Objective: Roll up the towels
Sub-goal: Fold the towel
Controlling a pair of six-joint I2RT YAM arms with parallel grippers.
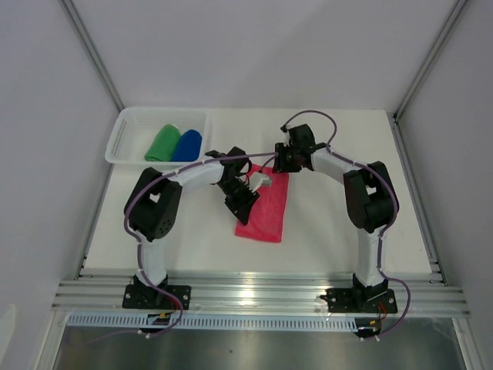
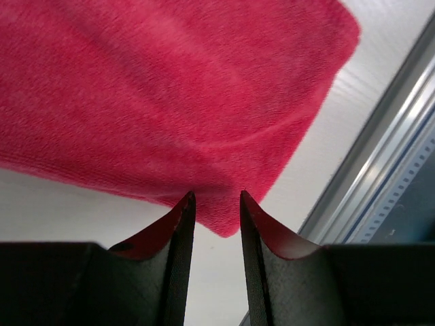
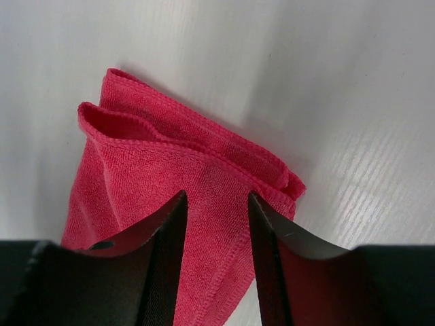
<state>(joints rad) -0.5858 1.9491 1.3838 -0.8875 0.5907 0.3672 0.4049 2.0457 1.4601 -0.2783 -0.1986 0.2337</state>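
A pink-red towel (image 1: 266, 212) lies folded into a long strip on the white table, mid-scene. My left gripper (image 1: 245, 206) hovers at the strip's left edge, open; in the left wrist view the pink-red towel (image 2: 177, 95) has a corner showing beyond the left gripper (image 2: 216, 198), with nothing between the fingers. My right gripper (image 1: 280, 162) is at the strip's far end. It is open above the layered end of the pink-red towel (image 3: 204, 156), with the right gripper (image 3: 216, 198) straddling the cloth without pinching it. A green towel (image 1: 163, 142) and a blue towel (image 1: 187, 145) lie rolled in the basket.
The white mesh basket (image 1: 123, 132) stands at the far left of the table. An aluminium rail (image 2: 380, 170) runs along the table's near edge, close to the towel's near end. Grey walls and frame posts enclose the back and sides.
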